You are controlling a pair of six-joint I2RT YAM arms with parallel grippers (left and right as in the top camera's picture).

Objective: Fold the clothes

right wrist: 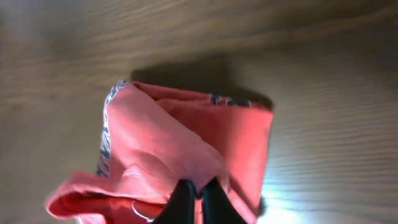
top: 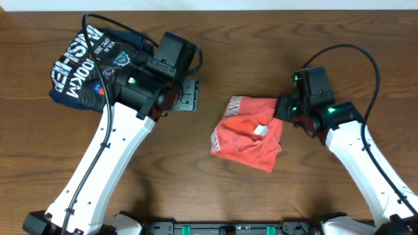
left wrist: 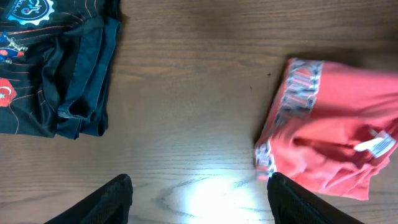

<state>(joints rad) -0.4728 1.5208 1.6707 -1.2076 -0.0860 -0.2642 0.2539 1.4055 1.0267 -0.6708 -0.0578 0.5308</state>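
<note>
The clothes (top: 250, 131), an orange-red T-shirt with white lettering and a small white neck label, lie bunched into a small heap at the table's middle. My right gripper (top: 285, 111) is at the heap's right edge, shut on a pinch of the fabric; in the right wrist view the gripper (right wrist: 200, 185) has red cloth squeezed between its dark fingers, and the shirt (right wrist: 186, 143) rises over them. My left gripper (top: 186, 98) hovers open left of the shirt. In the left wrist view the left gripper (left wrist: 200, 186) frames bare wood, the shirt (left wrist: 339, 134) to its right.
A dark navy folded shirt (top: 88, 65) with white lettering and colourful logos lies at the back left, partly under the left arm; it also shows in the left wrist view as the navy shirt (left wrist: 56, 68). Wooden tabletop (top: 215, 196) surrounds both garments.
</note>
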